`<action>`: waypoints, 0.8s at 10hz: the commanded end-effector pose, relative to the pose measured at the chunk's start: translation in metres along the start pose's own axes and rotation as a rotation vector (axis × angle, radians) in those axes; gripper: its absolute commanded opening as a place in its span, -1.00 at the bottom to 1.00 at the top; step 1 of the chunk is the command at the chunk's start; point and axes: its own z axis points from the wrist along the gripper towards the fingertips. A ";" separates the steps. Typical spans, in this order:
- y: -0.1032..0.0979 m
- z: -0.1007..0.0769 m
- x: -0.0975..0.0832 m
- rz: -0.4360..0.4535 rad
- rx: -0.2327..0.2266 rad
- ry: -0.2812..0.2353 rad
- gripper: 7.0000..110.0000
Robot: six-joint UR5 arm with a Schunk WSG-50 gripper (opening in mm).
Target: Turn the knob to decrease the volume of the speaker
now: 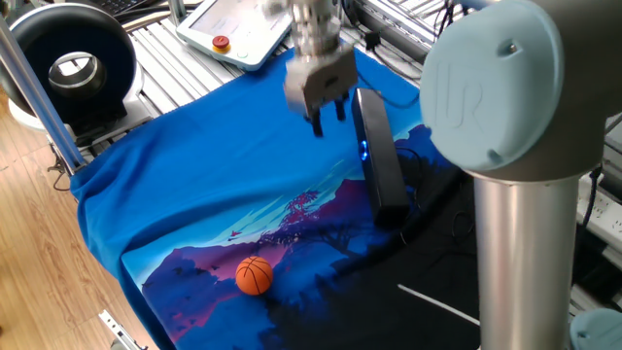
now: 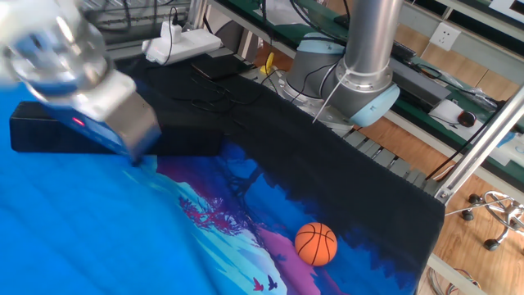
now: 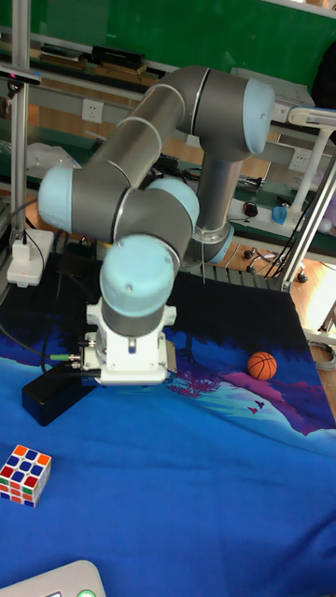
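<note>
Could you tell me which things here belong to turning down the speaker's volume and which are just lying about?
Belongs to the job:
- speaker
- knob glowing blue on it
- gripper

Lying about:
- orange ball
- puzzle cube
- round black ring device

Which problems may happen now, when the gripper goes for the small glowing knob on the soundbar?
1. The gripper hangs beside the speaker, off the knob; coming down, a finger might strike the speaker's edge.
2. The speaker only lies on the blue cloth, so a turn could perhaps slide it instead of rotating the knob.
</note>
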 end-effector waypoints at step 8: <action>-0.050 -0.091 -0.064 0.001 -0.021 -0.391 -1.00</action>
